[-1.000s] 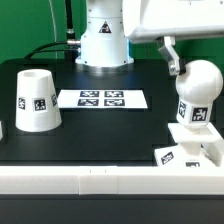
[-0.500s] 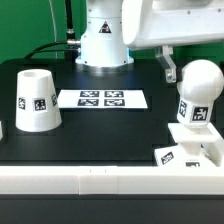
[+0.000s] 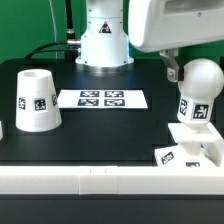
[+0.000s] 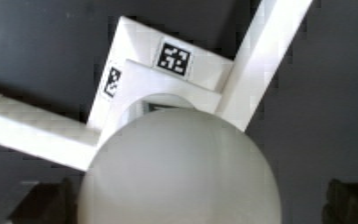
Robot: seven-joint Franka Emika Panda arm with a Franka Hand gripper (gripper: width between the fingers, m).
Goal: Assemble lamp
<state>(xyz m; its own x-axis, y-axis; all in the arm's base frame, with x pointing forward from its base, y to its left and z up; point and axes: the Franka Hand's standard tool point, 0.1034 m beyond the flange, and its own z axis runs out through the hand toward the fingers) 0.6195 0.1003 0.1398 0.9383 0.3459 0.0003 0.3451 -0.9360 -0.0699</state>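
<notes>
Bulb [image 3: 197,88]: I see it upright on the base [image 3: 192,150].
Gripper [image 4: 194,203]: fingers apart, flanking the bulb, seemingly clear of it.

Gripper [image 3: 172,69]: far finger hidden behind the bulb in exterior view, opening unreadable. Bulb [image 4: 176,160]: blurred close-up in wrist view, partly cropped.

— Where's the rounded white plastic bulb [image 3: 200,85]?
— Upright on the low square white base [image 3: 188,150], at the exterior view's right. I see the tapered white shade [image 3: 35,100] well left, the marker board [image 3: 102,99] between them.
</notes>
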